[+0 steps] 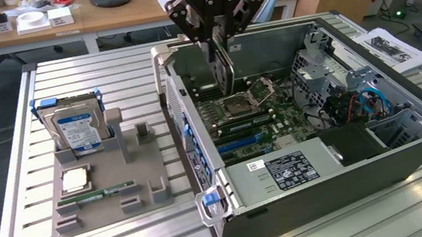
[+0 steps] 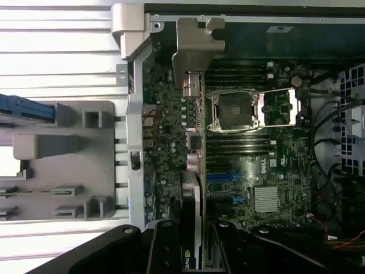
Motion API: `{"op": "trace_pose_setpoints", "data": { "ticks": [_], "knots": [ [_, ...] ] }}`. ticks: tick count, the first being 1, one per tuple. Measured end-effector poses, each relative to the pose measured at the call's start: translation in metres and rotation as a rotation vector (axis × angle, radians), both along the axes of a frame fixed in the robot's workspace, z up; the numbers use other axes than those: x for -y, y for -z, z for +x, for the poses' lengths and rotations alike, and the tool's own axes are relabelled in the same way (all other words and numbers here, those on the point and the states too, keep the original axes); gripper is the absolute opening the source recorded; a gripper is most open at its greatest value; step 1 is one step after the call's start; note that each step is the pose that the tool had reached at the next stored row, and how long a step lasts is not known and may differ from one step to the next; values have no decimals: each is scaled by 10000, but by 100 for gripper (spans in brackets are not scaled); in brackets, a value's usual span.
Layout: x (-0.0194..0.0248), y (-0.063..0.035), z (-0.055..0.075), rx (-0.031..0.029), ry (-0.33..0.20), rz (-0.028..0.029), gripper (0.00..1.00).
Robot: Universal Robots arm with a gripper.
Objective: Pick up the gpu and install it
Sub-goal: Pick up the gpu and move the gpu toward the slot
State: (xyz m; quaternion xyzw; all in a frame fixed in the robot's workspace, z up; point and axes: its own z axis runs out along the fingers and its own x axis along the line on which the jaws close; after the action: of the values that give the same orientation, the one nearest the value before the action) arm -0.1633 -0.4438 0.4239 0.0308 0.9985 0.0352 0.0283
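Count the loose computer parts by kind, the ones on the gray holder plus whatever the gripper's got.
gpu, held in the gripper: 1
Hard drive with its label showing: 1
CPU chip: 1
RAM stick: 1
Total: 4

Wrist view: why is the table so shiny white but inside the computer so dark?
In the wrist view the metal table glares nearly white, while the computer case is shadowed inside, leaving the gpu dark; in the exterior view the light looks more even.
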Motion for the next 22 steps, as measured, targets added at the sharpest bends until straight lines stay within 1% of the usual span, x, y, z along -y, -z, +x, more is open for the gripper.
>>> {"op": "trace_pose_setpoints", "data": {
  "ticks": [5,15,22],
  "knots": [
    [-1,1,189,1,0,12,27],
    [-4,2,553,0,1,16,27],
    [-8,4,870,1,1,18,27]
  ]
}}
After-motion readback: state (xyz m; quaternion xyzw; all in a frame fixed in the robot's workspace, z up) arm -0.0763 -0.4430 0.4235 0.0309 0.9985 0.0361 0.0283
